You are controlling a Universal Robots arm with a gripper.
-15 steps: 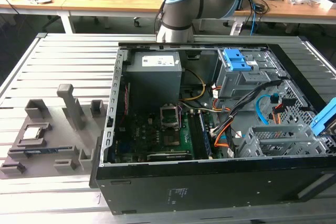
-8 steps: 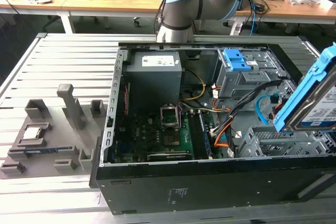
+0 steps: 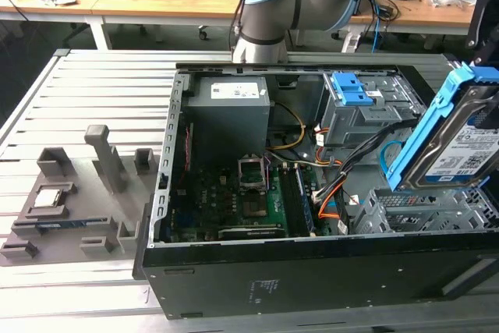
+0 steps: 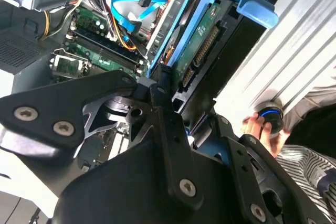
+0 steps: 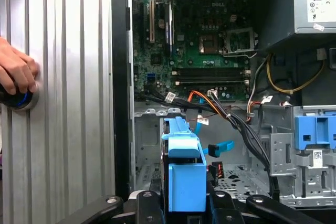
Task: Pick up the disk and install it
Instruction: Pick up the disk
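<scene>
Slatted metal desk (image 3: 93,91), cluttered wooden desks (image 3: 156,1) behind: the disk (image 3: 460,146) is picked up but not yet installed.

At the exterior view's left, a grey holder (image 3: 109,169) carries a small square chip (image 3: 48,197) and a memory stick (image 3: 58,225), both untouched. In the middle lies the open computer case (image 3: 312,271), its green motherboard (image 3: 234,200) bare. At the exterior view's right the disk hangs tilted, just above the metal drive cage (image 3: 421,208). In the first wrist view the end effector (image 5: 185,205) is clamped on its blue-railed sides. I judge the pickup done and the seating left to do. A person's hand (image 5: 16,69) rests on a black-and-blue knob (image 5: 18,98) beside the case.
</scene>
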